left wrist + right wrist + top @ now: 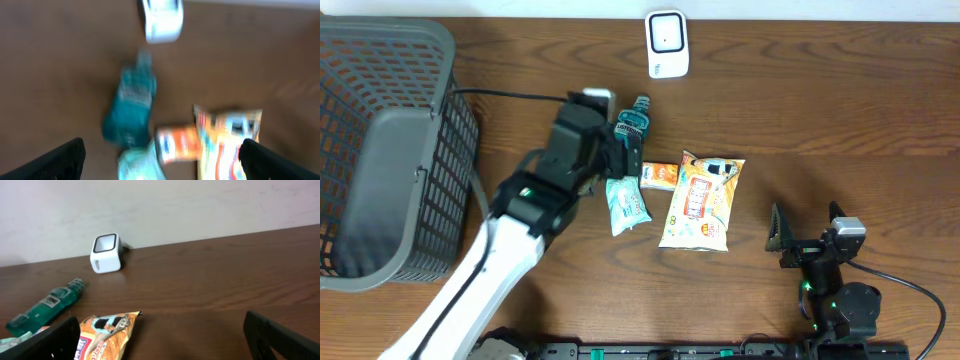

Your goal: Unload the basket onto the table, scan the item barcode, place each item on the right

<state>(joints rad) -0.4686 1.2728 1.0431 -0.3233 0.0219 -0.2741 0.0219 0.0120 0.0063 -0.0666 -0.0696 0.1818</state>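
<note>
scanner [667, 42] sits at far edge of table [840, 110].

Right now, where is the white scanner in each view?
Overhead: white scanner at top centre.
Left wrist: top edge, centre, blurred.
Right wrist: left of centre, near the table's far edge.
Shared landmark: the teal bottle, lying near the scanner in all three.

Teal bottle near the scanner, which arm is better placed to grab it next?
Left, most likely. The left gripper hangs open over the teal bottle, jaws wide. The right gripper is open too, but sits apart, on the far side of the snack bag from it.
</note>
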